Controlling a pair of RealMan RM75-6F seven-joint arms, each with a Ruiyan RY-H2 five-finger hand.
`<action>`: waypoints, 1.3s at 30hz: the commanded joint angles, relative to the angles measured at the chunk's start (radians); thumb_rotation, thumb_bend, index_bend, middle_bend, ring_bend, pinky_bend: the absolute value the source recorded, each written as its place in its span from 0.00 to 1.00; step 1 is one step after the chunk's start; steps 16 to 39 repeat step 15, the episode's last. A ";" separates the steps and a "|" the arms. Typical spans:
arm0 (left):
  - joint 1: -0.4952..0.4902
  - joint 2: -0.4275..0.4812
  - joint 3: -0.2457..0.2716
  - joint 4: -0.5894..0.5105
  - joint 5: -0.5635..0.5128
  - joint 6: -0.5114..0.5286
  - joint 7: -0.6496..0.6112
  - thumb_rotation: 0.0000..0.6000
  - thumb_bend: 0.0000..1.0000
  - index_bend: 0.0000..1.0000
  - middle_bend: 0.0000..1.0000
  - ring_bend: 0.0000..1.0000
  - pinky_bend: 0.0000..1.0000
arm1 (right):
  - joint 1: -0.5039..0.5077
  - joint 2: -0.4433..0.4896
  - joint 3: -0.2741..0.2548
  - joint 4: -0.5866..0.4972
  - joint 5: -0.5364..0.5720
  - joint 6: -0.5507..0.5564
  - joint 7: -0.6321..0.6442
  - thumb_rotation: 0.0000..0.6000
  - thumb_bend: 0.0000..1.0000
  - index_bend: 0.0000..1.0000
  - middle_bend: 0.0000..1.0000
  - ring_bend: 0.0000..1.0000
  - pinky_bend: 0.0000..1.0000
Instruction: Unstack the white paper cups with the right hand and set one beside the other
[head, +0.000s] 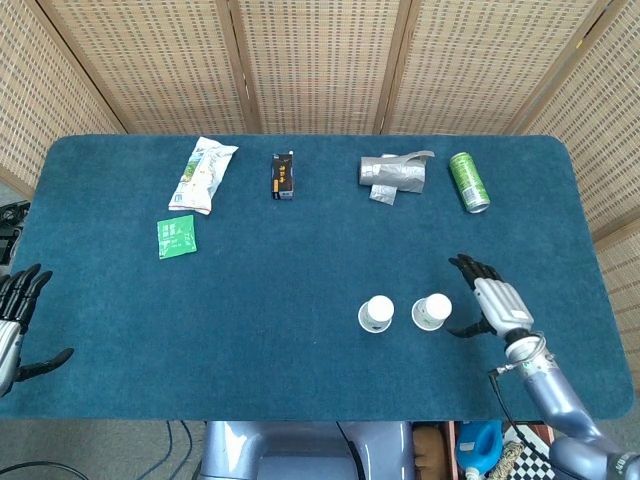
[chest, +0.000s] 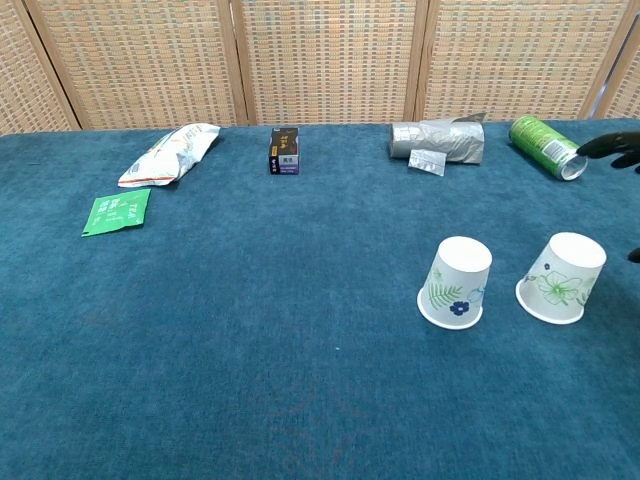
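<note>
- Bench (head: 300, 300): blue cloth top; wide bare room lies left of the cups, less toward the near edge.
- Right hand (head: 495, 305): just right of the cups, fingers (head: 470, 266) spread wide, holding nothing.
- Left hand (head: 18, 315): at the near left edge, fingers apart, empty.
- Right cup (chest: 562, 277) and left cup (chest: 457, 281): mouth-down, side by side, apart, near right. Likely light, thin-walled, easily crushed or tipped; best held gently around the wall.

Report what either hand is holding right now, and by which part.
Nothing is held. The right hand is open beside the flower-printed white paper cup, not touching it; that cup stands upside down next to the leaf-printed white paper cup. The left hand is open and empty.
</note>
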 joint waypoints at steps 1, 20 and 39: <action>0.000 0.002 0.000 0.004 -0.001 0.000 -0.007 1.00 0.04 0.00 0.00 0.00 0.00 | -0.135 0.049 -0.066 -0.005 -0.266 0.196 0.047 1.00 0.13 0.03 0.00 0.00 0.00; -0.013 -0.030 0.005 0.018 0.021 -0.011 0.033 1.00 0.04 0.00 0.00 0.00 0.00 | -0.385 -0.090 -0.143 0.179 -0.584 0.672 -0.128 1.00 0.00 0.00 0.00 0.00 0.00; -0.013 -0.030 0.005 0.018 0.021 -0.011 0.033 1.00 0.04 0.00 0.00 0.00 0.00 | -0.385 -0.090 -0.143 0.179 -0.584 0.672 -0.128 1.00 0.00 0.00 0.00 0.00 0.00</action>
